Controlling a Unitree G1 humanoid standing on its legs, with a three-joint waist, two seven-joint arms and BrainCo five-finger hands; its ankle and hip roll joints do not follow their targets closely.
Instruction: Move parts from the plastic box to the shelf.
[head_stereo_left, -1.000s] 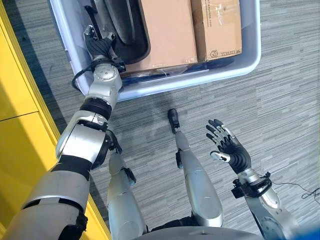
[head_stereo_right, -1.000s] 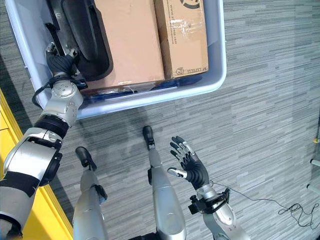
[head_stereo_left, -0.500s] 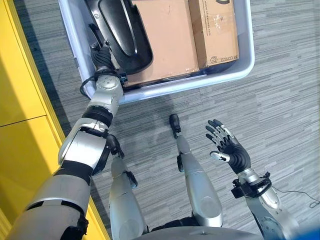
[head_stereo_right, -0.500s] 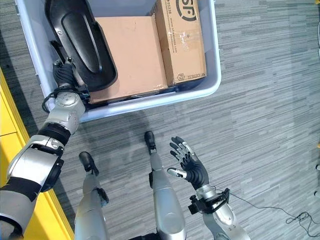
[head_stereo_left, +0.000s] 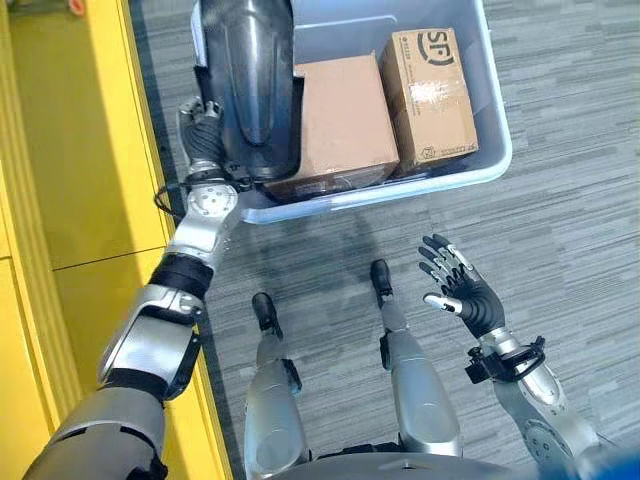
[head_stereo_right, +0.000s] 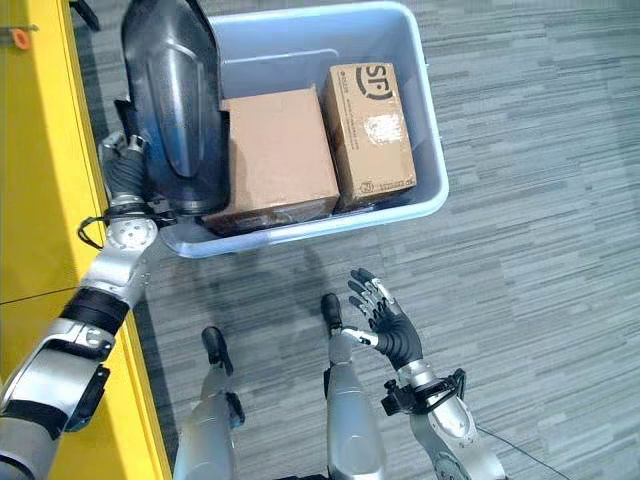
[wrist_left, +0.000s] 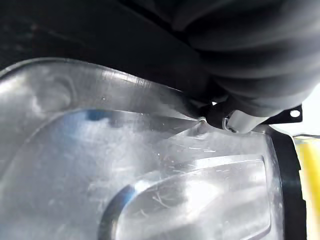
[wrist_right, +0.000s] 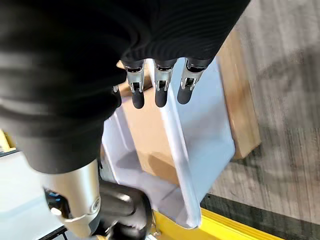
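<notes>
A large black moulded plastic part (head_stereo_left: 250, 85), long and shield-shaped with a glossy surface, is held tilted up at the left end of the plastic box (head_stereo_left: 495, 120), its upper end rising above the box's far rim and its lower end lifted above the box near the front left corner. The left robot hand (head_stereo_left: 203, 130) is at the part's left edge, its dark ribbed cover pressed close against it; the fingers grip it. In the left wrist view the same part (wrist_left: 150, 175) shows very close as a shiny dark surface with light scratches. The pale blue-grey box sits on a grey striped carpet floor (head_stereo_left: 560, 240). Inside it, just beside the black part, lies a wide plain cardboard box (head_stereo_left: 345, 120), and touching that on its right is a narrower cardboard box (head_stereo_left: 435, 95) with printing and tape on top. A yellow shelf unit (head_stereo_left: 70, 180) runs along the left side, close to the plastic box. The right robot hand (head_stereo_left: 462, 292) hangs over the floor in front of the box, well apart from it, fingers spread apart and holding nothing.
</notes>
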